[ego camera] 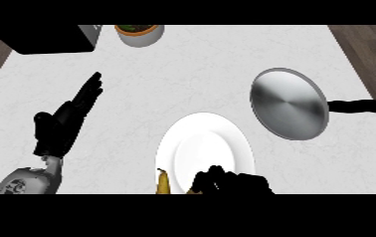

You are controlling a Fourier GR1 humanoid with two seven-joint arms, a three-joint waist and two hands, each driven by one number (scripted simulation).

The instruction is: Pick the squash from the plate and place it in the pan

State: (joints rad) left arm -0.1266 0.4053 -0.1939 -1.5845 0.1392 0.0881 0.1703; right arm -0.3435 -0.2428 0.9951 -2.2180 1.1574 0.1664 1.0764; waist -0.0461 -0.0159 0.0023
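Head view: round brushed-metal pan (288,103)

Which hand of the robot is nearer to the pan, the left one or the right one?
The right. The right hand is at the plate's near edge, below and left of the pan. The left hand rests open far across the counter at the view's left.
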